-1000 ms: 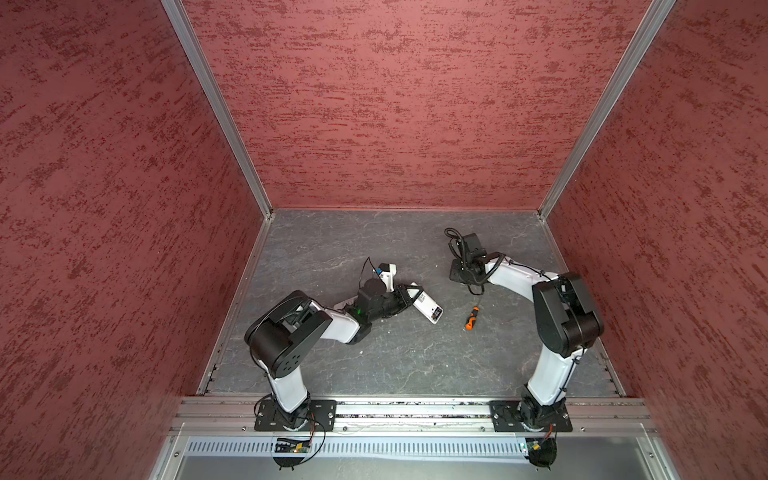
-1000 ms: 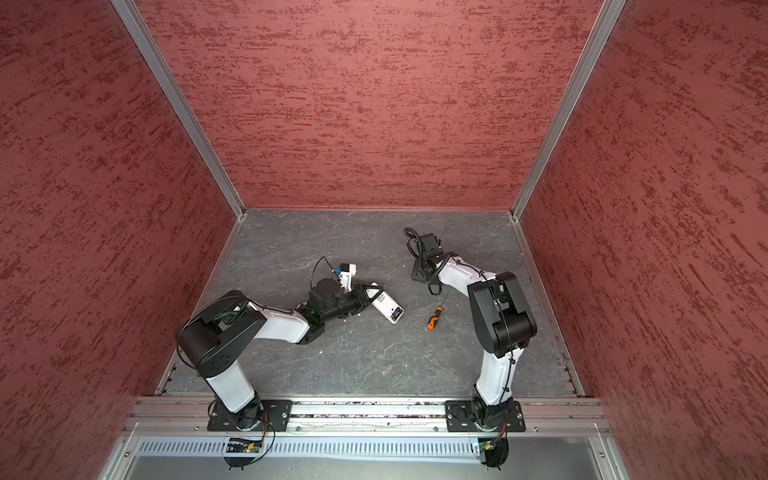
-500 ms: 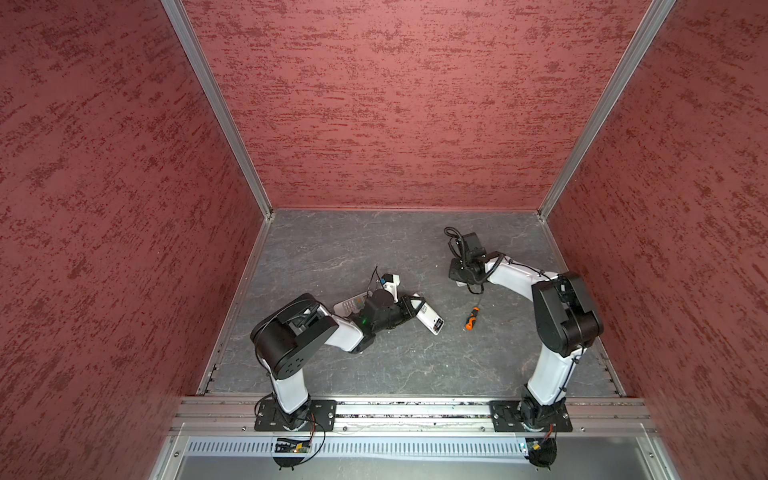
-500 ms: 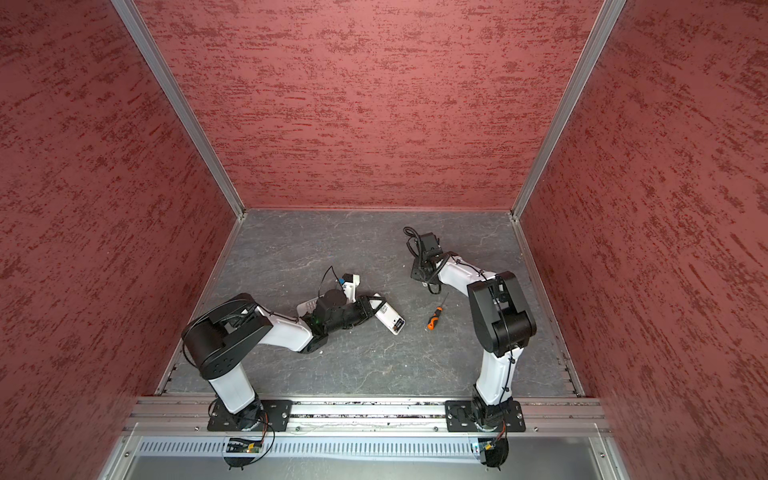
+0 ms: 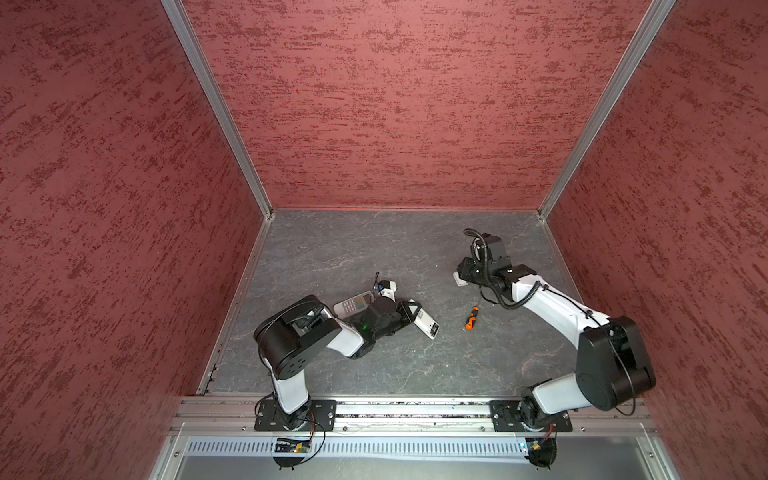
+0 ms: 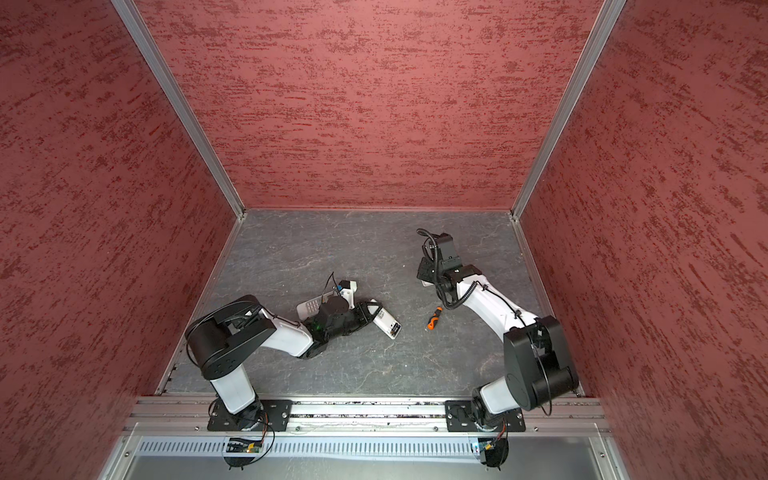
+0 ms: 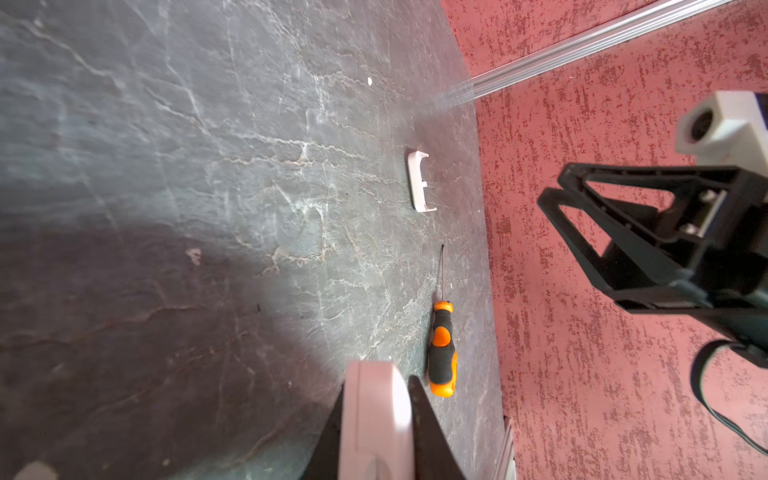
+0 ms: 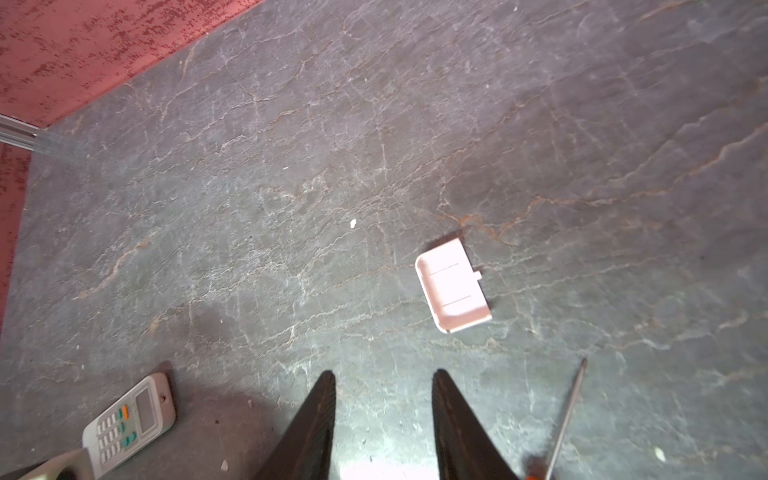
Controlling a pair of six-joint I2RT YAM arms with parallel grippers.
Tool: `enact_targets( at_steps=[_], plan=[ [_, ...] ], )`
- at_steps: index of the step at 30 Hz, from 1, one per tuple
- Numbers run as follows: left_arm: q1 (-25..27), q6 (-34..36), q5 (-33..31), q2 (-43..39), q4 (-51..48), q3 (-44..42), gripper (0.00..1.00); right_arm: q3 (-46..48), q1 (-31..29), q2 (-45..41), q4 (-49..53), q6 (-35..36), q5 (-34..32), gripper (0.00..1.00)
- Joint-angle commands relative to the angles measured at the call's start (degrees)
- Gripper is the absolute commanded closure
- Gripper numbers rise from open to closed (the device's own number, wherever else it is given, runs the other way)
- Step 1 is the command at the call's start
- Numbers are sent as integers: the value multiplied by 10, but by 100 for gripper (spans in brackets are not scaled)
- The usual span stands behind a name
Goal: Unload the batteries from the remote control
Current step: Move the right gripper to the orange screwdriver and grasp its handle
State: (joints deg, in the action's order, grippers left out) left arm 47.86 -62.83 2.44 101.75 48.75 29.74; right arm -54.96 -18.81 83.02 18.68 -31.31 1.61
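Grey stone-patterned floor (image 5: 374,249), red walls on three sides. The screwdriver (image 7: 441,353), orange and black, lies flat and untouched and serves as the reference mark.

Left gripper (image 5: 411,312): closed on one end of the white remote (image 5: 426,326), which lies just beside the screwdriver on the left arm's side. In the left wrist view a finger stands on each side of the casing.

Right gripper (image 8: 382,378): fingers apart with only floor between them, hovering beyond the screwdriver's tip.

A second remote (image 8: 129,419), keypad up, lies past the white remote, well apart from the screwdriver.

Battery cover (image 8: 453,286): off, inner face up, on the floor beyond the screwdriver's tip and just ahead of the right gripper.

The white remote shows a dark patch (image 6: 394,329) at its free end, which I take to be the open bay.

Batteries: none seen loose on the floor, so I judge them not yet out of that bay.

Step in hand, as judged: the cover is set down and extraction comes next. The right gripper needs to travel back past the screwdriver to the bay while the left steadies the casing. The cells look small and recessed, so a narrow, precise pinch is called for.

Not established: the number of cells, since the top views are too coarse and the left wrist view cuts the remote off. A pale glare at the right wrist view's edge is unidentified.
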Motion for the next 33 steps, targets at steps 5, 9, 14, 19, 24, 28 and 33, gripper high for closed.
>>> enact_targets(
  at_steps=[5,9,14,19,24,28,33],
  plan=[
    [6,6,-32,-27,-66,-19,64,26,-1,-50,1,-21,14,59],
    [12,5,-43,-50,-108,-23,59,33,-6,-68,2,-29,15,59],
    [13,1,-52,-77,-152,-25,51,40,-22,-89,17,-41,3,58],
    [13,0,-64,-110,-209,-19,45,65,-48,-113,50,-75,-33,56],
    [12,-4,-73,-139,-264,-25,42,96,-68,-131,69,-110,-63,54],
    [13,-11,-75,-160,-290,-31,41,111,-78,-137,87,-133,-83,53],
    [13,-20,-95,-204,-353,-37,40,127,-88,-125,107,-157,-98,52]
  ],
)
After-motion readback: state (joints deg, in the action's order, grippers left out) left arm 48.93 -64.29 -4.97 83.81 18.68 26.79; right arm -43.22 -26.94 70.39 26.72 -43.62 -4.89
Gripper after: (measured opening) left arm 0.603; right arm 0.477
